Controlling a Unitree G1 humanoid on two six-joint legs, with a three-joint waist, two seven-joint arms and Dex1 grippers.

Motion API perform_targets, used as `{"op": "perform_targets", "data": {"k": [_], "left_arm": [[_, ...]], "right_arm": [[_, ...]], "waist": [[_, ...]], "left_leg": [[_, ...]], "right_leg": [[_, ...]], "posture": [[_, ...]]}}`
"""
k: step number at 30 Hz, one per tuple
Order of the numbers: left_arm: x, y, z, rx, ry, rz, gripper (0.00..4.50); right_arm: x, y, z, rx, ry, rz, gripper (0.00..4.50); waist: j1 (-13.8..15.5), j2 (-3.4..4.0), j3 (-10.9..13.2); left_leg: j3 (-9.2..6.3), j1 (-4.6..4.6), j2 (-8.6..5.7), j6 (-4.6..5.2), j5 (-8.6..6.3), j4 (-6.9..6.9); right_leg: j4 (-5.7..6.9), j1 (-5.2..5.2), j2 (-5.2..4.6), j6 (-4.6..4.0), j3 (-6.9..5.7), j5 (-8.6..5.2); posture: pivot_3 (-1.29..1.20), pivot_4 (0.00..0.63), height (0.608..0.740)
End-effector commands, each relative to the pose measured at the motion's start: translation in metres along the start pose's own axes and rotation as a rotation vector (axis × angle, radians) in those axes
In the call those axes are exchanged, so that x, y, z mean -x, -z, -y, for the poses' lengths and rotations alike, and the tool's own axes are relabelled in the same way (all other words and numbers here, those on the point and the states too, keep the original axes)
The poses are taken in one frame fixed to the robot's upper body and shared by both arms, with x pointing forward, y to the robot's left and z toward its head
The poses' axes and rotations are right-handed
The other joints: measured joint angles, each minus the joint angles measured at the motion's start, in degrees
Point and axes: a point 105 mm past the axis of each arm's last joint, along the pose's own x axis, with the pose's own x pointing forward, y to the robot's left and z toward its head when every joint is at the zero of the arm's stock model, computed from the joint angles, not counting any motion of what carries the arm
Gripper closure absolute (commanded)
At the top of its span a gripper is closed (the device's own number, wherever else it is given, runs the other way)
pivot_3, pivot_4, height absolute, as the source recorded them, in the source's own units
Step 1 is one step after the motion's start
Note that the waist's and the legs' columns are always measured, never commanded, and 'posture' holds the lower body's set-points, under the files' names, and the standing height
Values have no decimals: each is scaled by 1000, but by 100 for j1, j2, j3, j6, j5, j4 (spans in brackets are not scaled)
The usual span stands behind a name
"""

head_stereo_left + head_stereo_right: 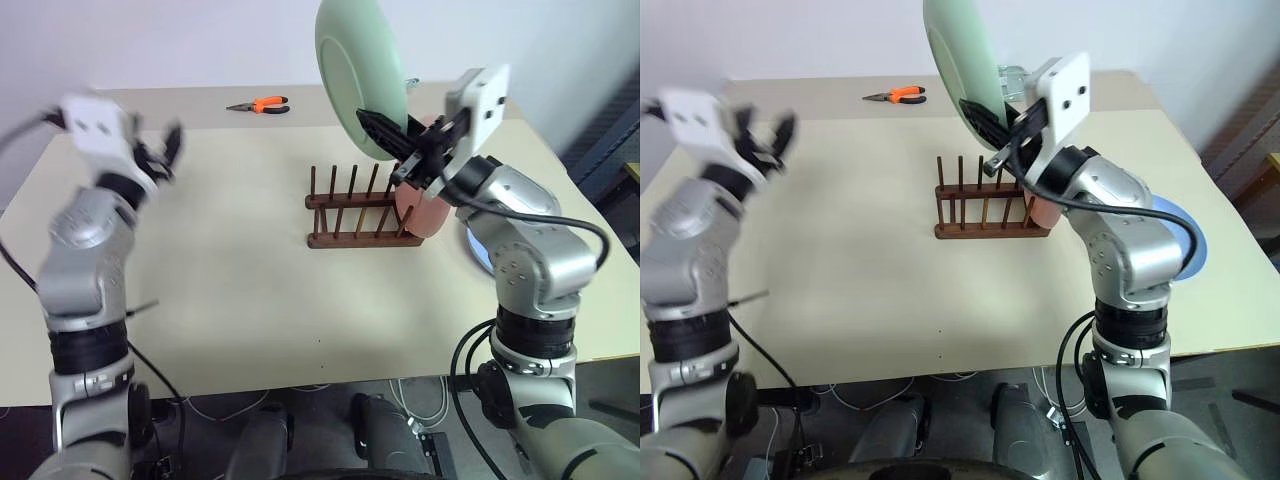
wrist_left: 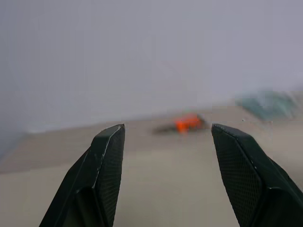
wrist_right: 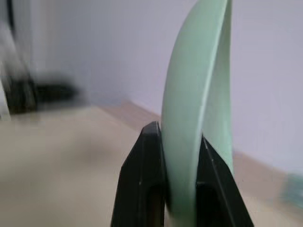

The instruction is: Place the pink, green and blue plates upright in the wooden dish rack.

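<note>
Beige table (image 1: 240,280) against a plain pale wall, with the wooden dish rack (image 1: 362,208) sitting just right of the middle of the tabletop. Right arm is bent up at the elbow with its wrist cocked back, so the right gripper (image 1: 392,138) points up and away above the rack, clamped tight on the rim of the green plate (image 1: 358,75). That plate is held on edge, up in the air over the rack and not touching it. Pink plate (image 1: 421,208) stands at the rack's right end, and the blue plate (image 1: 1178,240) lies flat on the table just right of the rack, mostly behind the right arm.

Left arm is raised well to the left of the rack, left gripper (image 1: 160,152) spread apart and holding nothing.

Right wrist view gives the clearest look at the grip: one black finger on each face of the green plate. Left wrist view shows the two fingers (image 2: 106,161) well apart, with the orange-handled pliers (image 2: 187,123) blurry beyond them at the table's far edge, behind the rack.
</note>
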Motion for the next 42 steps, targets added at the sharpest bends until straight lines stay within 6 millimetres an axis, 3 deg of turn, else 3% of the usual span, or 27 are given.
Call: {"op": "perform_targets", "data": {"k": [1,5,8,15,20,24,42], "left_arm": [[12,1,36,-7,226,38,1544],[35,18,72,16,467,-26,1544],[43,26,85,34,538,-56,1544],[45,27,97,76,577,-67,1544],[49,33,105,61,618,-99,1544],[49,33,108,65,628,-100,1544],[47,33,116,63,653,-97,1544]], "right_arm": [[6,-5,2,-182,79,-2,4500],[10,5,9,-321,193,-41,4500],[11,8,10,-363,230,-58,4500],[12,8,19,-388,317,-69,4500],[13,-13,26,-394,332,7,4500],[13,-18,25,-402,339,18,4500],[14,20,30,-473,474,-144,4500]], "waist": [[-14,3,2],[-24,12,4],[-26,24,1],[-27,28,0],[-31,30,1],[-44,31,0],[-42,35,2]], "left_leg": [[1,1,2,0,0,-2],[11,-9,4,1,0,-10],[14,-14,4,2,0,-9],[16,-12,4,4,0,-7],[17,-12,4,5,0,-7],[17,-11,6,7,-1,-8],[18,-12,6,8,-1,-8]], "right_leg": [[2,-3,0,-1,0,0],[7,-25,0,-5,5,1],[9,-33,0,-7,5,3],[8,-28,1,-5,4,3],[8,-28,2,-4,4,4],[8,-28,2,-5,4,3],[5,-28,2,-6,4,2]], "posture": [[0,150,740],[0,150,740],[0,150,740],[0,150,740],[0,150,740],[0,150,740],[0,150,740]]}}
